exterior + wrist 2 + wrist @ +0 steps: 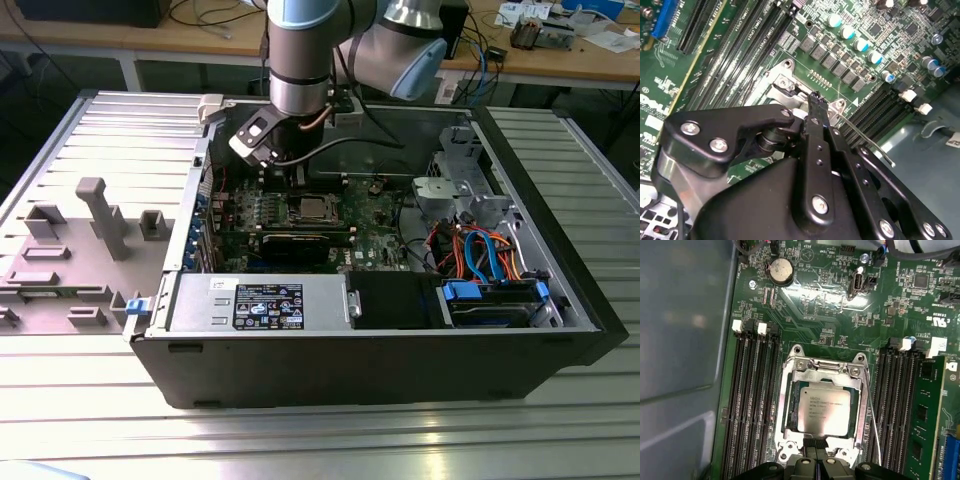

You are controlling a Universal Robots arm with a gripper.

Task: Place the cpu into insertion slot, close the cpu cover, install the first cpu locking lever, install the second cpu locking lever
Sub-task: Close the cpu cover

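Near edge of the open case (350, 370) on the table (300, 445): power supply (260, 302), with the drive cage (495, 300) to the exterior view's right. Further in, the motherboard (375, 245) lies flat with the cpu (824, 409) seated in the socket, face up and level. It's near-square, so no real long axis; its edges run parallel to the memory slots (752, 405). The cpu cover (785, 410) looks lowered over it, chip showing through the window, so I'd call that step done. The gripper (818, 462) hangs at the socket's edge, jaws closed tip to tip with nothing visibly pinched, probably to act as one thin pusher. The locking lever (871, 410) runs alongside the socket, parallel to the slots, and looks unlatched. The arm (300, 60) rises behind.
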